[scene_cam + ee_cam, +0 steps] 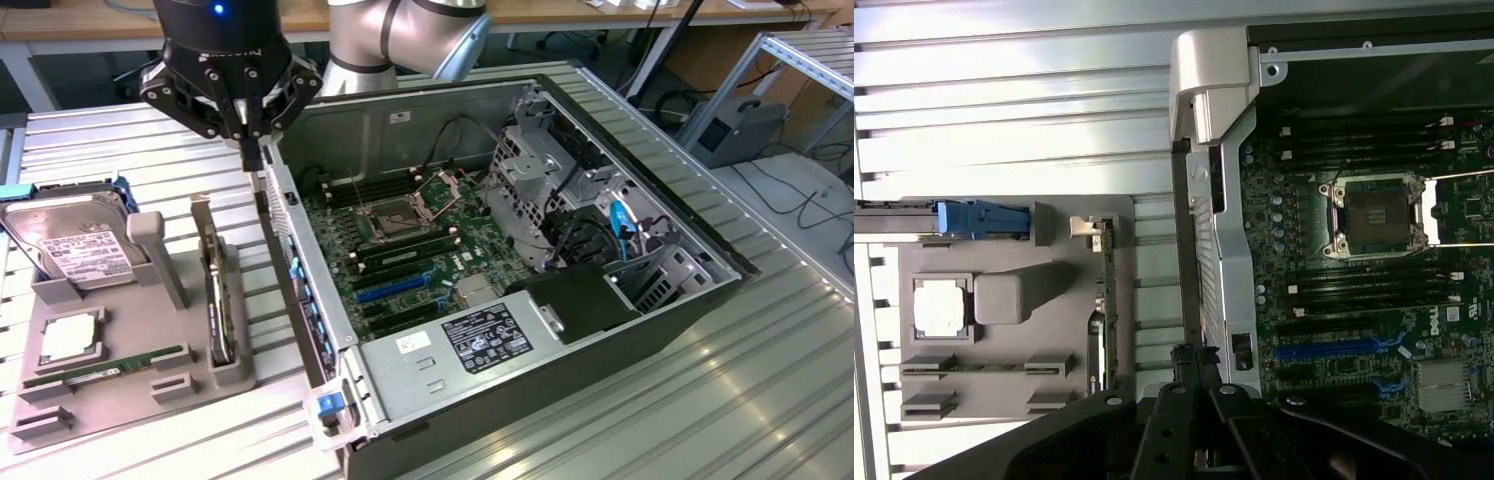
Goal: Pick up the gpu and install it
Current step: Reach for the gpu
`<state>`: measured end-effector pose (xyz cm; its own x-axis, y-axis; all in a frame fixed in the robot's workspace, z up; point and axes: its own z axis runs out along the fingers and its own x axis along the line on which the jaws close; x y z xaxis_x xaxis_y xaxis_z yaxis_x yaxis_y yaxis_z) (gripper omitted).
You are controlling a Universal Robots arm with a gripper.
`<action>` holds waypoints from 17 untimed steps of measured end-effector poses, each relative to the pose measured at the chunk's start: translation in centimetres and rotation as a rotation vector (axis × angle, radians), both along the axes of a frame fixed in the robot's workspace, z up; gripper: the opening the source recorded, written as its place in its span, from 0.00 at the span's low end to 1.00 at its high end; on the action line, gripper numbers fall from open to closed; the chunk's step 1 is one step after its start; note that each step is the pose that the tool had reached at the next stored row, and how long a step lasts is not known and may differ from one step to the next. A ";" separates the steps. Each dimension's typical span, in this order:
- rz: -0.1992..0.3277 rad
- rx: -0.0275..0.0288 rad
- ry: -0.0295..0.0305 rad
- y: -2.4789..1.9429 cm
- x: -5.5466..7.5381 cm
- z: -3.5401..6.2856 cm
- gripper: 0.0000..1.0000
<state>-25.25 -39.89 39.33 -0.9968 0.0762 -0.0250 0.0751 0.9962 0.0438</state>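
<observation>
Pincer: closed, the two fingers pressed tip to tip with nothing held between them; it is pointed downward, and its body is cut off by the picture edge in the wrist view.
Arm: seen behind the pincer, cut off at the edge of the exterior view.
Case wall: found right beneath the fingertips; whether it is touched cannot be told.
Graphics card: placed lower than the pincer and just beside it, toward the exterior view's left. It is stood on edge in a slot of the holder, silver bracket end nearest the pincer. It is seen edge-on, so its fan face is hidden and its lower edge is sunk in the slot.
Holder: gray, set beside the case, on the card's side of the pincer.
Circuit board: laid inside the open case on the pincer's other side, partly hidden by cables and a metal cage.
Hard drive: stood in the holder beyond the card, well apart from the pincer, partly masked by its slot.
</observation>
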 end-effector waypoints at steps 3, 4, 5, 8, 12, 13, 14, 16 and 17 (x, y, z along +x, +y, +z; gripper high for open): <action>0.000 -0.0001 0.0000 0.00 -0.1 0.00 0.11; 0.000 -0.0001 0.0000 0.00 -0.2 0.00 0.11; 0.000 -0.0001 0.0000 0.00 -0.2 0.00 0.11; 0.000 0.0000 -0.0001 0.00 -0.4 0.00 0.11; 0.000 -0.0002 0.0000 0.00 -0.6 0.00 0.11; 0.000 -0.0002 0.0000 0.00 -0.7 0.00 0.11; 0.000 -0.0002 -0.0001 0.00 -0.8 0.00 0.11; 0.000 -0.0001 -0.0001 0.00 -0.9 0.00 0.11; 0.000 -0.0002 0.0000 0.00 -1.0 0.00 0.11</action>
<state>-26.21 -39.89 39.33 -0.9968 0.0762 -0.0250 0.0751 0.9962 0.0436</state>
